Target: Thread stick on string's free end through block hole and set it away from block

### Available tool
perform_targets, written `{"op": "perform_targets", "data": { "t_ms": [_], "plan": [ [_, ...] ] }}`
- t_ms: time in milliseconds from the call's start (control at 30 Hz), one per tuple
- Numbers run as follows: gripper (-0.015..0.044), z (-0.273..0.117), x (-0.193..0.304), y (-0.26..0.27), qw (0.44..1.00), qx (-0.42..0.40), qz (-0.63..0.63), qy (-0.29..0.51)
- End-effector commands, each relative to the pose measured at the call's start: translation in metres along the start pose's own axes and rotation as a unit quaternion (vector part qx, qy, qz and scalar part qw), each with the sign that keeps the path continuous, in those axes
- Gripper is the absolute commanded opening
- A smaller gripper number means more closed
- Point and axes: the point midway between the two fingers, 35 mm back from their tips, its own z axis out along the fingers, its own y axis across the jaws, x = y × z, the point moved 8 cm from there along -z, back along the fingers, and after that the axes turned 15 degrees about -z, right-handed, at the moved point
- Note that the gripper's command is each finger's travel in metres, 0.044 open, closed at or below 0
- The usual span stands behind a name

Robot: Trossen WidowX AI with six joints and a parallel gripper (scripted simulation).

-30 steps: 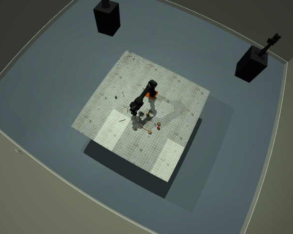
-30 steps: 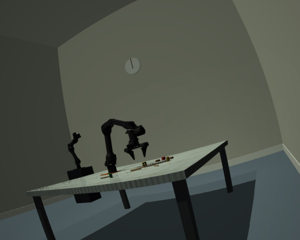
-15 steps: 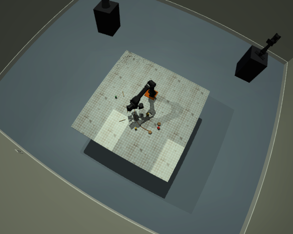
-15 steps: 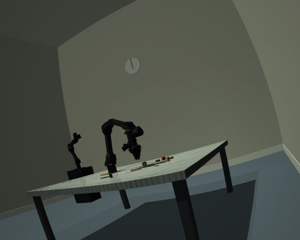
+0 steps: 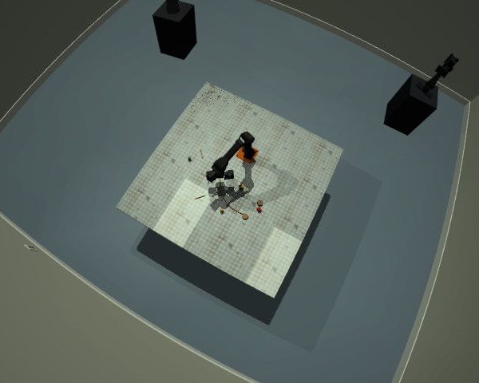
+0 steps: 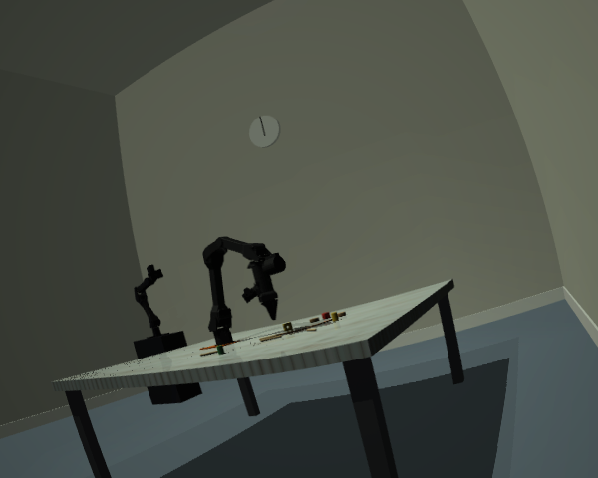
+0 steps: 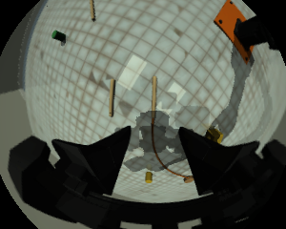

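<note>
The stick on the string (image 7: 154, 97) lies flat on the table, just ahead of the fingers in the wrist view. The brown string (image 7: 155, 149) (image 5: 232, 208) curves from it to the round wooden button (image 7: 189, 179) (image 5: 245, 216). The yellowish block (image 7: 214, 135) (image 5: 241, 187) (image 6: 287, 326) stands on the table, right of the string in the wrist view, partly behind a finger; its hole is hard to make out in the exterior view. My gripper (image 7: 155, 129) (image 6: 273, 318) is open and empty above the table. The top view hides its fingertips and most of the stick beneath the arm.
Loose sticks (image 7: 112, 97) (image 5: 199, 197) (image 5: 201, 153) lie to the side. A green cylinder (image 7: 58, 35) (image 5: 189, 158), a yellow cylinder (image 7: 149, 177) (image 5: 221, 211), a red object (image 5: 259, 209) and a second wooden disc (image 5: 259, 203) are on the table. The orange base plate (image 7: 226, 21) is behind the block.
</note>
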Motion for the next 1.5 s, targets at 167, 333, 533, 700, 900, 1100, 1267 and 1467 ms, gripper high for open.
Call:
{"op": "perform_targets", "data": {
  "t_ms": [167,333,533,700,900,1100,1267,1467],
  "plan": [
    [0.0124,0.001,0.000,0.000,1.000,0.002,0.003,-0.002],
    [0.0124,0.001,0.000,0.000,1.000,0.002,0.003,-0.002],
    [0.0124,0.002,0.000,0.000,1.000,0.002,0.003,-0.002],
    [0.0124,0.008,0.000,0.001,1.000,0.002,0.003,-0.001],
    [0.0124,0.018,0.000,0.001,1.000,0.002,0.003,-0.001],
    [0.0124,0.028,0.000,0.001,1.000,0.002,0.003,-0.001],
    [0.0124,0.036,0.000,0.001,1.000,0.002,0.003,-0.001],
    [0.0124,0.046,0.000,0.001,1.000,0.002,0.003,-0.001]
  ]
}}
